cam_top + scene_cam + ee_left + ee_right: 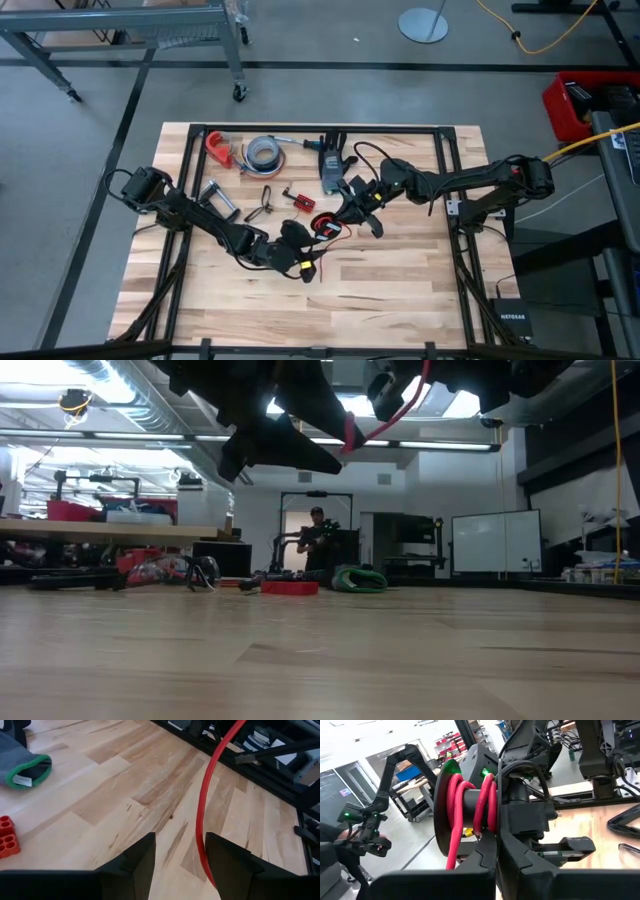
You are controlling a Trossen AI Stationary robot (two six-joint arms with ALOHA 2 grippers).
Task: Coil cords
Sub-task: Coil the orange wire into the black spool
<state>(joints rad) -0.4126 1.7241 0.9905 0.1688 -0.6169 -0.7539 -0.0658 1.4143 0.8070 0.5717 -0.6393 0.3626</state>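
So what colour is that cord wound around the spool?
Red: the cord loops around a dark spool, clearest in the right wrist view.

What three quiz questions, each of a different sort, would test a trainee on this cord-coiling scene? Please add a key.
1. True or false: the jaws of the left gripper are shut.
2. Multiple choice: the cord running past the left gripper is A) yellow, B) red, C) blue.
3. Short answer: what colour is the cuff of the grey glove lying on the table?

Key: 1 false, the jaws stand open. 2 B. 3 green.
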